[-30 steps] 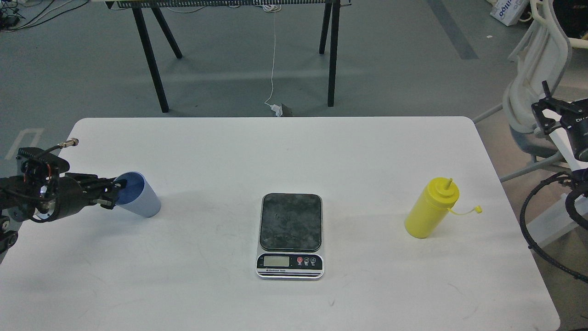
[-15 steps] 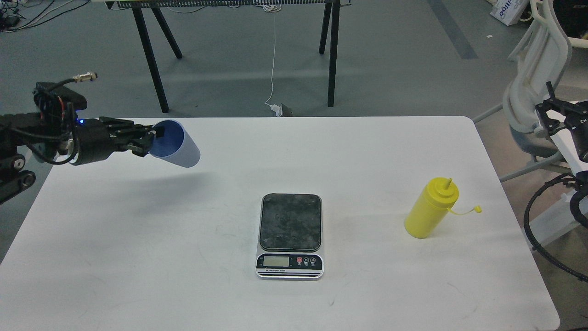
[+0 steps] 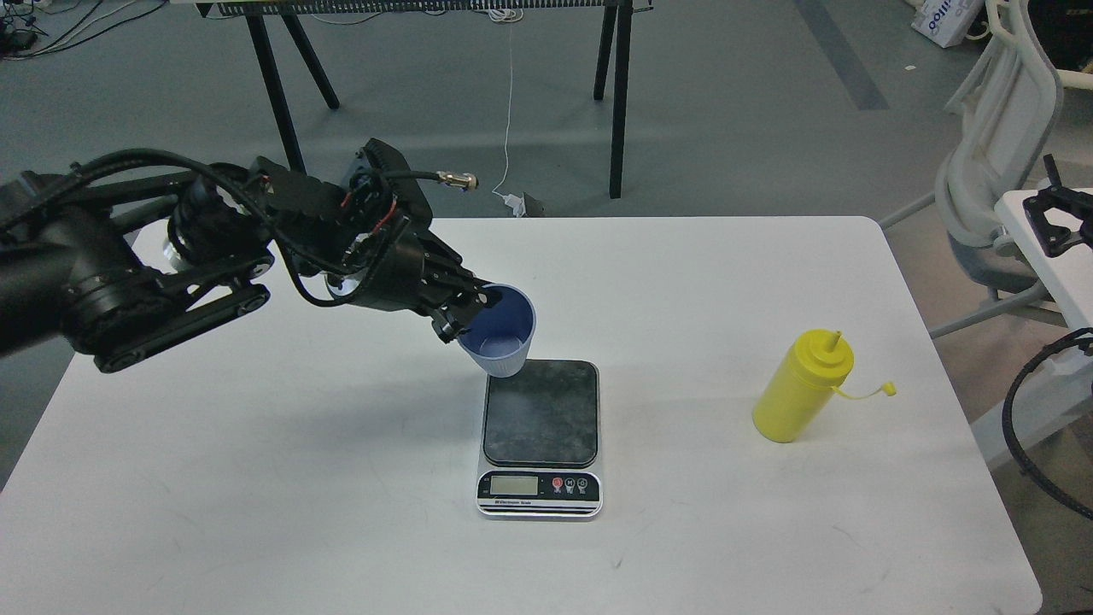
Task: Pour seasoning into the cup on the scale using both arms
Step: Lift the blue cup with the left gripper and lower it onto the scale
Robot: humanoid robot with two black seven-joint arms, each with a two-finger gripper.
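My left gripper (image 3: 468, 312) is shut on the rim of the pale blue cup (image 3: 502, 335) and holds it nearly upright in the air, above the far left corner of the scale (image 3: 540, 436). The scale lies flat at the table's middle with a dark bare platform and its display at the front. The yellow seasoning bottle (image 3: 801, 389) stands upright at the right of the table, its cap hanging on its strap to the right. My right gripper (image 3: 1057, 220) is at the far right edge, off the table, seen small and dark.
The white table (image 3: 256, 478) carries only these things. A white chair (image 3: 995, 154) stands beyond the table's right edge. Black cables (image 3: 1025, 410) hang at the right. A black-legged bench (image 3: 444, 85) stands on the floor behind.
My left arm has lifted the cup from the table's left side and carried it right to above the scale, keeping it nearly upright. The right gripper has drifted slightly right.
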